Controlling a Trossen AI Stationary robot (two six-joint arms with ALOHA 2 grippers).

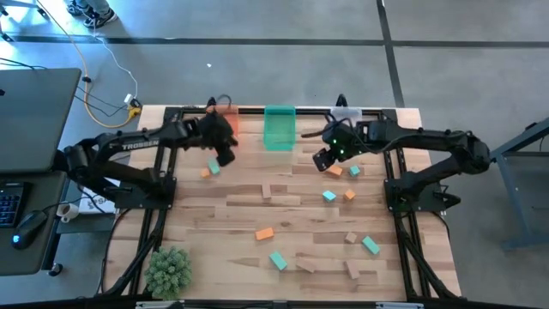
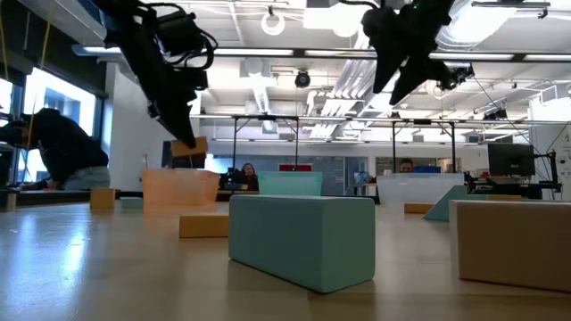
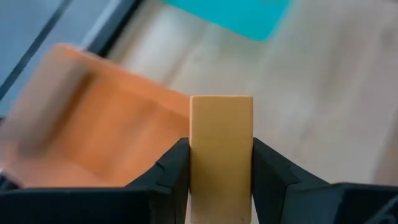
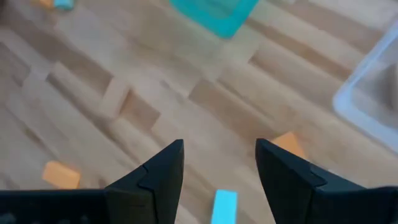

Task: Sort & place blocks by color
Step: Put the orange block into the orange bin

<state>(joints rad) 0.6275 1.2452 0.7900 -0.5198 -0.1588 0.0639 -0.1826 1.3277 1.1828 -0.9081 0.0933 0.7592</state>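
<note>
Left gripper (image 3: 221, 180) clenched on an orange block (image 3: 221, 149) — held above the orange bin (image 3: 93, 124), right gripper (image 4: 219, 163) spread, nothing held — raised over the table (image 1: 232, 215).

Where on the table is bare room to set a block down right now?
Free: the wood between the plant and the orange block, and the middle strip before the green bin. Crowded: the right front, around the teal blocks and tan blocks.
</note>
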